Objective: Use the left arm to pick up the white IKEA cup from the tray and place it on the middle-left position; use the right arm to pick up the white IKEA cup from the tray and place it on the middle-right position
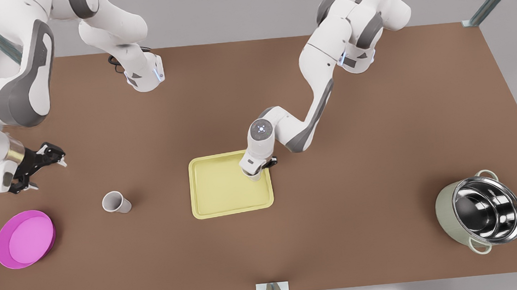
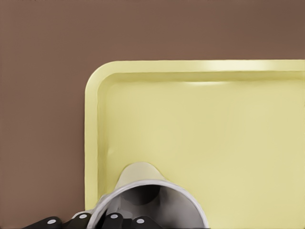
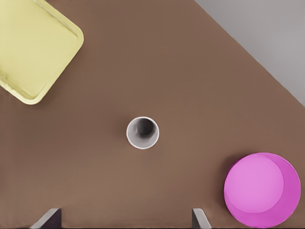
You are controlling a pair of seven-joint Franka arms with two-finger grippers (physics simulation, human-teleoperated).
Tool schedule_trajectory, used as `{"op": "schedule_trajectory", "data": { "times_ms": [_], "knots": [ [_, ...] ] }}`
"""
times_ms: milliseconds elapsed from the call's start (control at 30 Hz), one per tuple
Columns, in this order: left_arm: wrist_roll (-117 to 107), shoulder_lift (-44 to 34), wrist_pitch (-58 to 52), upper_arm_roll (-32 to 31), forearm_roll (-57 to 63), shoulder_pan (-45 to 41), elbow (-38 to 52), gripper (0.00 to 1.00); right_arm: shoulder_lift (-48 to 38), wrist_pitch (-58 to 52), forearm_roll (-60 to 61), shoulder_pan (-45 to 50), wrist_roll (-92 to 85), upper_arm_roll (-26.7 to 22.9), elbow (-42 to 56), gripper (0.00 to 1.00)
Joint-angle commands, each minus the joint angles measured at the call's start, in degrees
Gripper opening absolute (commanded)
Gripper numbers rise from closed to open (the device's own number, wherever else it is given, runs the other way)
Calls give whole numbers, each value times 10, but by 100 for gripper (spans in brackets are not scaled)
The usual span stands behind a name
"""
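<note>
White cup (image 2: 152, 200) gripped over tray (image 2: 200, 138)

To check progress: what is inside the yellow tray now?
One white cup sits in a corner of the tray, at the left gripper. In the front view that arm covers it. The right gripper waits aside.

I see a matt brown table (image 1: 356, 155), a smooth pale yellow tray (image 1: 216, 199) with a soft sheen, and a glossy magenta dish (image 1: 25, 239). The pot (image 1: 480, 210) at lower right is mirror-bright metal inside, dull pale green outside.
</note>
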Motion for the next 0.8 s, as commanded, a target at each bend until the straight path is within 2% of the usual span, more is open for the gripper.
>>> {"op": "schedule_trajectory", "data": {
  "times_ms": [0, 133, 267, 367, 467, 633, 667, 700, 767],
  "knots": [
    [-50, -10, -38, 8, -4, 1, 1, 9, -58, -18, -1, 3, 416, 16, -66, 100],
    [27, -54, -66, 12, -2, 93, 2, 9, -82, -8, 7, 3, 479, 21, -102, 100],
    [258, -60, -86, 14, -2, 210, -1, 10, -78, -15, 7, 2, 480, 23, -89, 100],
    [381, -50, -40, 13, -1, 272, -25, 10, -37, -38, 7, 1, 480, 21, -49, 100],
    [406, -18, 35, 13, -2, 278, -28, 10, -37, -35, 8, 0, 476, 22, -49, 100],
    [403, 7, 48, 13, -5, 277, -23, 12, -12, -29, 10, -2, 483, 19, -31, 100],
    [410, 8, 49, 12, -4, 277, -21, 95, -12, -27, 9, 0, 481, 23, -31, 100],
    [423, 8, 48, 13, -7, 278, -11, 100, -7, -27, 9, -2, 481, 20, -25, 100],
    [424, 8, 48, 13, -4, 278, -11, 100, -5, -27, 10, -8, 481, 15, -24, 100]
  ]
}}
